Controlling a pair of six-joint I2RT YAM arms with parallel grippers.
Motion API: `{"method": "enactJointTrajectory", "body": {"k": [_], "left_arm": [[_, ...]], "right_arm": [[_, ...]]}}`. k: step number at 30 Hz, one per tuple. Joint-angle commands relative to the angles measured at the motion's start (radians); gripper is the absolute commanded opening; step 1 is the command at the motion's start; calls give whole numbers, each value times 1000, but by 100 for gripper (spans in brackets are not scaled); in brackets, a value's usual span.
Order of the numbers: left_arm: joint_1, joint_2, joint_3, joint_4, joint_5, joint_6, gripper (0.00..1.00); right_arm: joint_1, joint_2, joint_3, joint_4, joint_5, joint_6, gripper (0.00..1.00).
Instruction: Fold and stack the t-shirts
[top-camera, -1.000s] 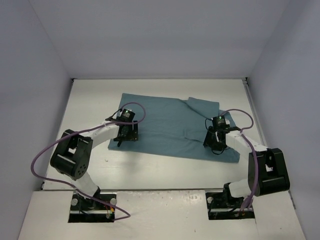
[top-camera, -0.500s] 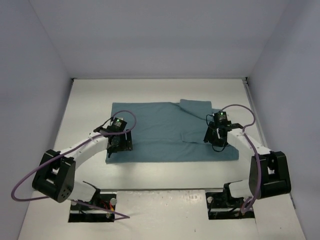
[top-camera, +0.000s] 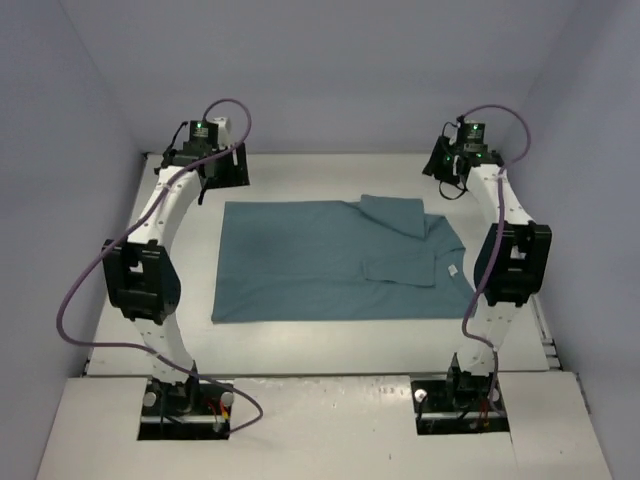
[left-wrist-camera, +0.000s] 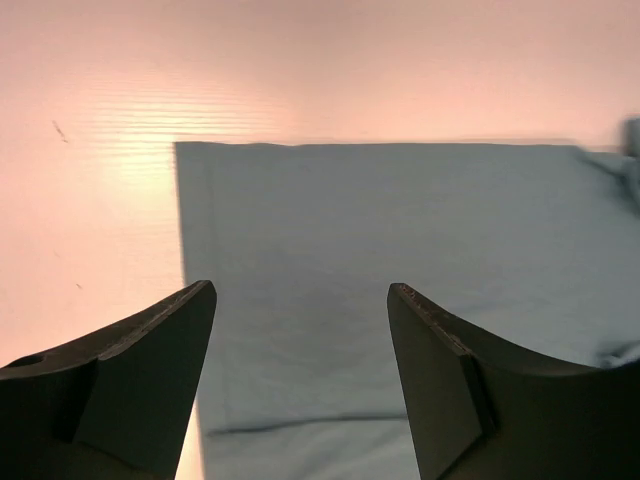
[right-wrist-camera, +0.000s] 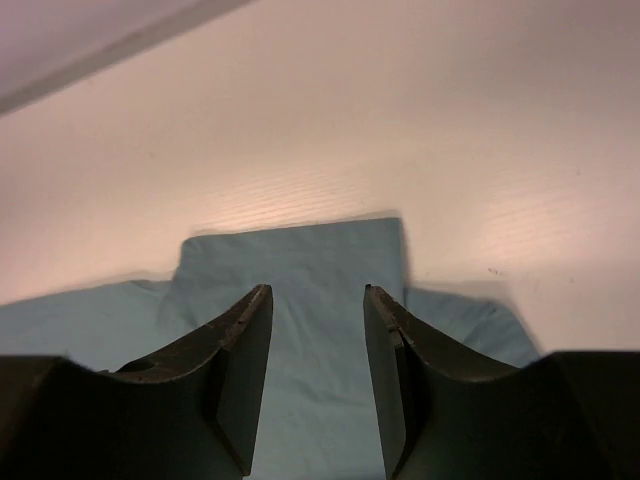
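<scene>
The teal-blue t-shirt (top-camera: 330, 265) lies flat on the white table, with both sleeves (top-camera: 395, 215) folded onto the body and a small white label (top-camera: 452, 270) showing at its right edge. My left gripper (top-camera: 222, 170) is open and empty, raised at the far left corner, apart from the shirt. My right gripper (top-camera: 450, 172) is open and empty, raised at the far right corner. The left wrist view looks down between open fingers (left-wrist-camera: 300, 290) on the shirt's straight edge (left-wrist-camera: 400, 220). The right wrist view (right-wrist-camera: 317, 290) shows one folded sleeve (right-wrist-camera: 300, 260) below.
The white table (top-camera: 300, 340) is boxed in by pale walls at the left (top-camera: 70, 200), the back and the right. Both arms stretch along the table's sides, purple cables looping off them. The arm bases stand at the near edge.
Both grippers have left the shirt's near part and swung up to the far corners. The shirt now lies flatter and squarer, shifted slightly left.
</scene>
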Motion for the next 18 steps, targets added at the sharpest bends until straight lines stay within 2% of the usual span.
{"method": "enactJointTrajectory", "body": {"k": [1, 8, 18], "left_arm": [[62, 121, 98, -46, 92, 172, 67], [138, 280, 224, -45, 146, 269, 67], [142, 475, 340, -44, 114, 409, 67]], "right_arm": [[6, 121, 114, -21, -71, -127, 39], [4, 195, 182, -24, -54, -291, 39], [11, 210, 147, -23, -81, -347, 40]]}}
